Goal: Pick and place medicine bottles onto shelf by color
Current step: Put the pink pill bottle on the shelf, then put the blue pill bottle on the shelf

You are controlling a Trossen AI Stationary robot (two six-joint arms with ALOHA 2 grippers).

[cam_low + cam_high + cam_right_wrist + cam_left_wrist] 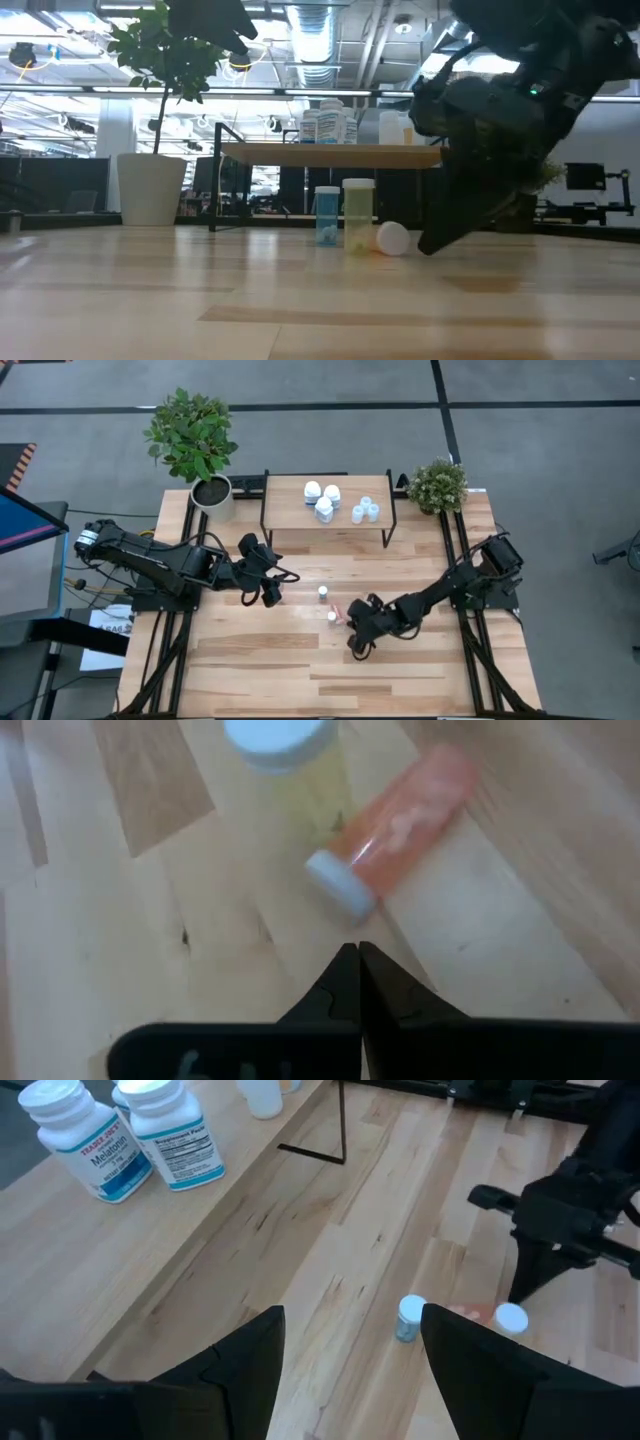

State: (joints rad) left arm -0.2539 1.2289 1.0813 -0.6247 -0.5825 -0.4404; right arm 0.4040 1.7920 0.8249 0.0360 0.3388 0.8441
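Light wooden plank tabletop (300, 670) under grey floor surround, office room with ceiling lights behind in low view.

Right gripper (357, 982), dark two-finger, fingertips pressed together, holding nothing, tips down near table at centre-right (357, 645). Just ahead of its tips: small orange-tinted bottle with white cap (395, 835), lying on its side, close but apart from the tips. Just beyond that, small yellowish bottle with pale cap (285, 765), upright, beside the orange one; contact between them cannot be told.

Left gripper (350, 1355), dark fingers spread fairly wide, empty, hovering left of centre (268, 590). Ahead between its fingers: small bottle with pale-blue label and white cap (409, 1318), upright on table, well clear of both fingers.

Low light-wood shelf on thin black metal legs (290, 512) farther ahead of both grippers at table's far edge. On shelf: three larger white bottles with bluish labels (322, 498) clustered together, three small pale-blue bottles (365, 511) clustered just beside them.

Leafy green plant in white pot (195, 445) beyond left gripper at far corner; small bushy pale-green plant (437, 485) beyond right gripper at other far corner.
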